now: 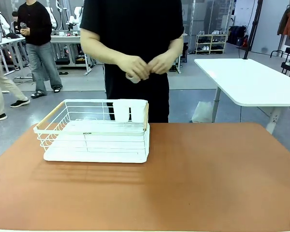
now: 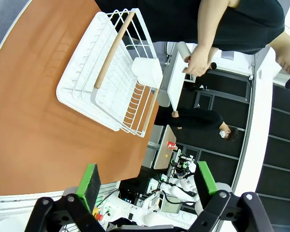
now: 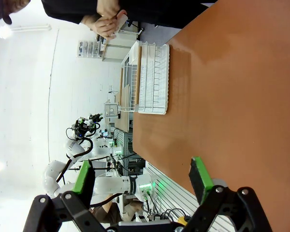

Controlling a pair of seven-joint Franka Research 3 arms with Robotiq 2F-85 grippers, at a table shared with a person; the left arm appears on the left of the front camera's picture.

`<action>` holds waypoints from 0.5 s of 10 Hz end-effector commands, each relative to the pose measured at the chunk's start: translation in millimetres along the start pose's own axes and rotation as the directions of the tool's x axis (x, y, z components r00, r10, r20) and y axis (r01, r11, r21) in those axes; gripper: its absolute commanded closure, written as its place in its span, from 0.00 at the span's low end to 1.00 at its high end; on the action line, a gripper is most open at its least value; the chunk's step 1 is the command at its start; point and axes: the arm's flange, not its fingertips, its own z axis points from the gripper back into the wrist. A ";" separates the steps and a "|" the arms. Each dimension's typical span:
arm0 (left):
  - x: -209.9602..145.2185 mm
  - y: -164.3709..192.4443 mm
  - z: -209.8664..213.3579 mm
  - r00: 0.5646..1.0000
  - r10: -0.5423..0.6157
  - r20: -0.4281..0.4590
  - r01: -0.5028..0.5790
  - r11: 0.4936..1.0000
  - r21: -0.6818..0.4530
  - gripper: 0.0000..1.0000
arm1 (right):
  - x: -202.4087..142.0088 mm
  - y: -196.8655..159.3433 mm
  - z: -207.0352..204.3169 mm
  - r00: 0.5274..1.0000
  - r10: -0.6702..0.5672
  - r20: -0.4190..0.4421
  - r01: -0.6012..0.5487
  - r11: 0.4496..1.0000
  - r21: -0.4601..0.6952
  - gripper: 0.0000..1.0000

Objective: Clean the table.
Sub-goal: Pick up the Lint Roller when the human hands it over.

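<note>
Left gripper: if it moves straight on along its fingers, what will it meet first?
Probably the white wire dish rack on the table, which lies almost straight ahead of the open left gripper with nothing between. Depth is unclear; the line may pass just beside its end.

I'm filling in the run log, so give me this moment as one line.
table: white dish rack on it | person's hands: together at far side | left gripper: open, empty | right gripper: open, empty
</note>
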 end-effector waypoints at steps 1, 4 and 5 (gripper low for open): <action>-1.1 -2.0 3.5 1.000 0.006 -0.001 -0.006 1.000 -0.012 0.00 | -1.2 1.5 -0.3 1.000 0.004 0.002 -0.004 1.000 0.008 0.00; -1.1 -2.0 3.5 1.000 0.006 -0.001 -0.006 1.000 -0.012 0.00 | -1.2 1.5 -0.3 1.000 0.004 0.002 -0.004 1.000 0.008 0.00; -1.1 -2.0 3.5 1.000 0.006 -0.001 -0.006 1.000 -0.012 0.00 | -1.2 1.5 -0.3 1.000 0.004 0.002 -0.004 1.000 0.008 0.00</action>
